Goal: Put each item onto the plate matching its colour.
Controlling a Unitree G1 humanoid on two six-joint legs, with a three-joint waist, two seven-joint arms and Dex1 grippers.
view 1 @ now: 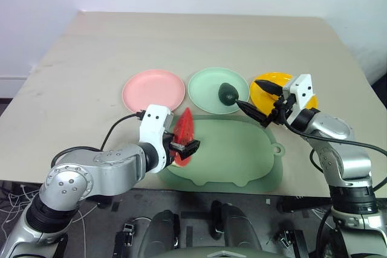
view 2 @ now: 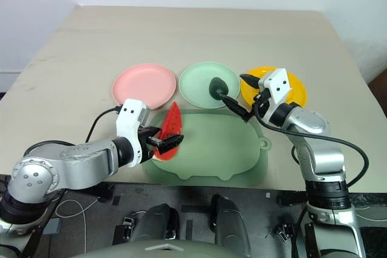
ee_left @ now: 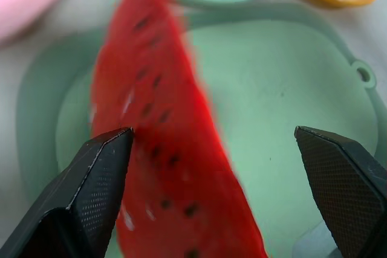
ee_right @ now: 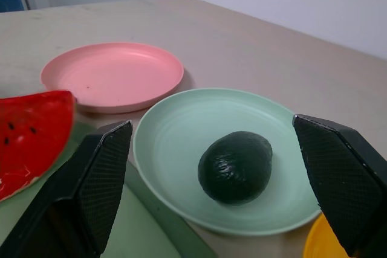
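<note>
Head view: left gripper spread wide over watermelon wedge on tray, right gripper splayed beside avocado on mint plate, left wrist view: wedge between fingers, right wrist view: avocado lying ahead between parted fingers, pink plate beyond.

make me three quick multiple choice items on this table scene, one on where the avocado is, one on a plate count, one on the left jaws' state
1. The avocado lies on: A the pink plate, B the mint green plate, C the tray.
2. Round plates: A two, B three, C four.
3. The left gripper: A shut on the watermelon wedge, B open at it, C shut, holding nothing.

B: it sits inside the mint green plate.
B: pink plate, mint green one, yellow plate.
B: the jaws stand wide apart at the watermelon wedge, lying on the pale green tray.
</note>
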